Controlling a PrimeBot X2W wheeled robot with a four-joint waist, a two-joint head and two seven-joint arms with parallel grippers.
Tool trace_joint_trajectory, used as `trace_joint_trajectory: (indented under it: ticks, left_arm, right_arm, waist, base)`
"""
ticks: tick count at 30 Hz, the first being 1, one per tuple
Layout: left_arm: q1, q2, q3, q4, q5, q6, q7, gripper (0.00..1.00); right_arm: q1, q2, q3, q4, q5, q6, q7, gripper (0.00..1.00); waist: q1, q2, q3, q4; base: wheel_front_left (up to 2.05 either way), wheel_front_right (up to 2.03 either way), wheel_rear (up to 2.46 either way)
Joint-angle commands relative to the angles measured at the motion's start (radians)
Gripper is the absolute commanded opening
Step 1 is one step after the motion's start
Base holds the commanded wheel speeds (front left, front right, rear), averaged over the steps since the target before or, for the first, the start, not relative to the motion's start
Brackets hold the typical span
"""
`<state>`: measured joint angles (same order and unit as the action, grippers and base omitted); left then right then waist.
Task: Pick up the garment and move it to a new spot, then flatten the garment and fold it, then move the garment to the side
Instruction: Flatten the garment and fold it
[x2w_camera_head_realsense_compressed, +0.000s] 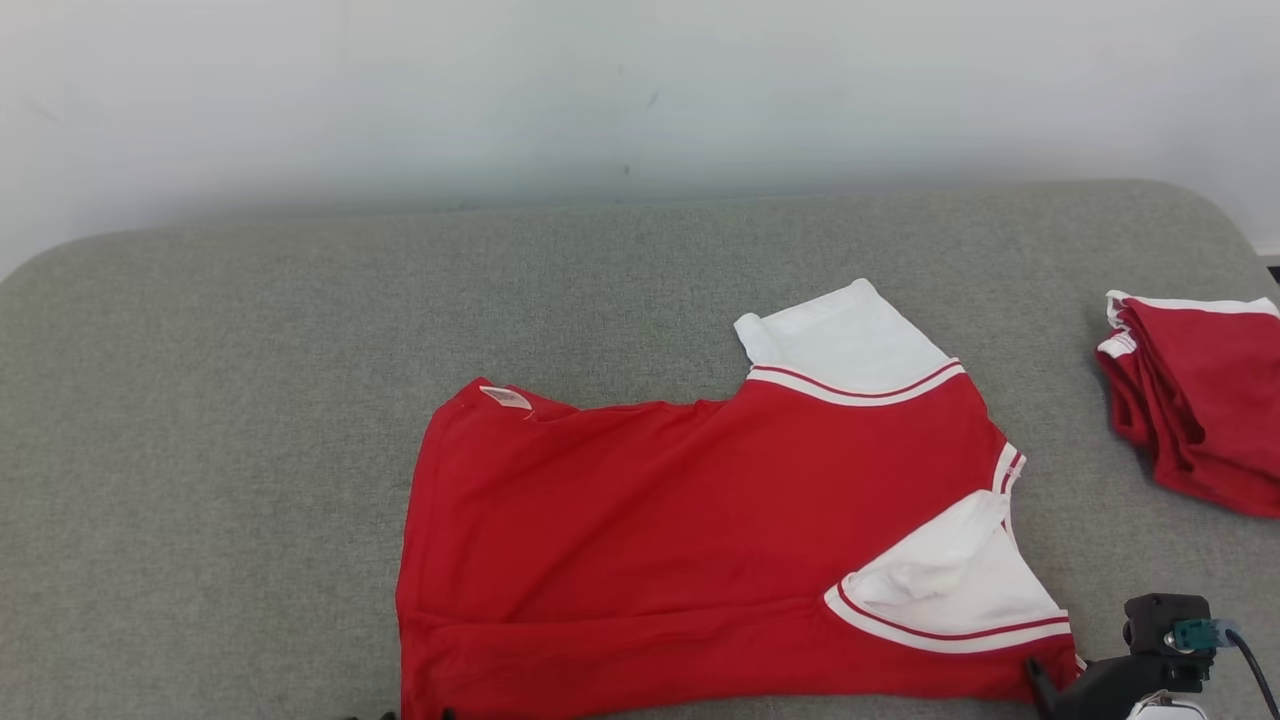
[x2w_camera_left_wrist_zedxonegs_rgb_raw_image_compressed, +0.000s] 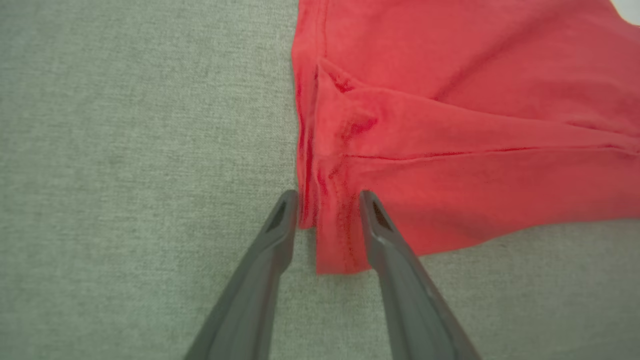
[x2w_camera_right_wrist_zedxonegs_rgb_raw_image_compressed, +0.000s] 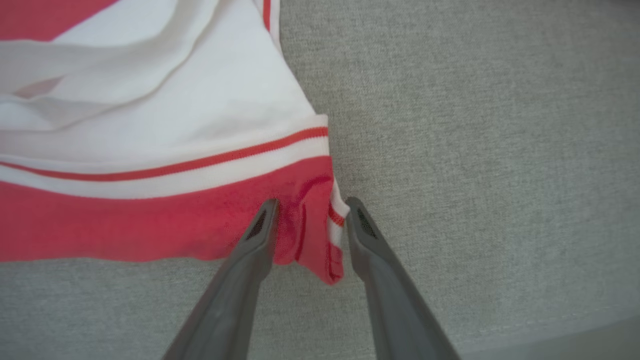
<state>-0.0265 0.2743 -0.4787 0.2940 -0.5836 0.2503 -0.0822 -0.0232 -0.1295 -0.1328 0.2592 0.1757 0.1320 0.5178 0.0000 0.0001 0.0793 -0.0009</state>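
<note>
Red garment (x2w_camera_head_realsense_compressed: 700, 520) lies at the grey cushion's (x2w_camera_head_realsense_compressed: 200, 400) near edge, right of middle, left gripper (x2w_camera_left_wrist_zedxonegs_rgb_raw_image_compressed: 330, 200) and right gripper (x2w_camera_right_wrist_zedxonegs_rgb_raw_image_compressed: 310, 205) both slightly parted, straddling its 2 bunched near corners without pinching; risk: a corner snags a finger and drags the cloth crooked.

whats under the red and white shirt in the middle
Grey woven fabric surface shows all around the red-and-white shirt and presumably continues beneath; whatever else lies under it is covered.
</note>
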Motion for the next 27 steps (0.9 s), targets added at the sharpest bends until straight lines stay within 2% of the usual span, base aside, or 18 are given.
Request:
trace_joint_trajectory:
  ticks: [1,8,14,19,27]
  left_arm:
    - [0.021,0.008,-0.001,-0.006,0.003,0.007,0.001,1.0]
    - [0.026,0.049,0.04,-0.068,-0.015,0.031,0.016,1.0]
    - [-0.048,0.104,0.07,-0.146,-0.015,0.048,0.084,1.0]
    - [-0.243,0.132,0.069,-0.139,-0.026,0.039,0.247,1.0]
    - [-0.542,0.091,0.045,0.024,-0.049,-0.018,0.395,1.0]
  right_arm:
    - [-0.011,-0.002,-0.001,0.011,-0.015,-0.003,-0.019,1.0]
    - [-0.055,-0.035,-0.007,-0.017,-0.011,-0.003,-0.016,1.0]
    - [-0.141,-0.092,0.022,-0.076,0.008,-0.003,0.043,1.0]
    - [-0.349,-0.155,0.12,-0.048,0.048,-0.003,0.121,1.0]
    - [-0.628,-0.188,0.281,0.104,0.086,-0.003,0.104,1.0]
  waist:
    - [0.0,-0.0001,-0.009,-0.002]
    - [0.0,-0.0001,-0.024,0.003]
    - [0.0,-0.0001,-0.007,0.003]
    - [0.0,-0.0001,0.059,-0.003]
    - [0.0,-0.0001,0.177,-0.007]
  base:
    - [0.0,0.0,0.0]
    - [0.0,0.0,0.0]
    - [0.0,0.0,0.0]
    - [0.0,0.0,0.0]
    - [0.0,0.0,0.0]
